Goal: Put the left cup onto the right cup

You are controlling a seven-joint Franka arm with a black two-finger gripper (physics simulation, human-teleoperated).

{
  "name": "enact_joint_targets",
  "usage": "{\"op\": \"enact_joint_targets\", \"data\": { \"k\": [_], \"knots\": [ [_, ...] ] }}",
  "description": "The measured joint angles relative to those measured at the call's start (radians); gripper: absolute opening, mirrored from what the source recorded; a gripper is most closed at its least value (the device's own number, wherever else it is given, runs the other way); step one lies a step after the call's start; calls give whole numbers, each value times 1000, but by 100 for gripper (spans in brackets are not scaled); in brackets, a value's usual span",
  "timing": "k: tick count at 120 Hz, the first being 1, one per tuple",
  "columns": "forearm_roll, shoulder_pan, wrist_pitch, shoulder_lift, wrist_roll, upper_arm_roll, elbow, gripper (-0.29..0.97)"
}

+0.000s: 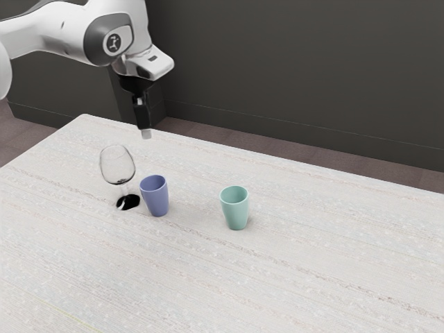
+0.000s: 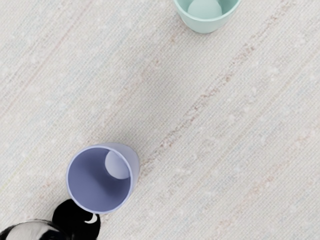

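The step in hand, as we judge it, is the approach to the purple cup (image 1: 154,195), which we take for the left one of the pair. It stands upright and mouth-up on the tabletop (image 1: 312,277), well in from every edge, on the side nearer the corner at the exterior view's left. The green cup (image 1: 234,207) stands upright too, well apart from it, further along toward the exterior view's right.

The gripper (image 1: 146,134) hangs high over the tabletop's far edge, above and behind the purple cup. It holds nothing and touches nothing. Whether it is spread or drawn together we cannot tell from this angle.

To do this well we should come down straight over the purple cup and take it by the wall near the rim, one side inside or both outside, but squarely, so that it lifts without tipping. The wine glass (image 1: 118,170) is our worry here (its dark foot sits just beside the cup, nearly touching it in the wrist view). We would bring the hand in from the side away from the glass and turn the wrist so that nothing sweeps toward the stem. A firm, level grip matters, since the cup must later settle cleanly onto the green one.
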Motion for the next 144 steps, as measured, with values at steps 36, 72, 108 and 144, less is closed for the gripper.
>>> {"op": "enact_joint_targets", "data": {
  "k": [36, 72, 108, 144],
  "knots": [
    [-39, 58, 106, 113, 19, 2, -83, 68],
    [-40, 74, 246, 288, 77, 20, -45, 68],
    [-62, 85, 323, 351, 108, 23, -85, 68],
    [-63, 84, 355, 350, 108, 25, -140, 26]
  ]
}}
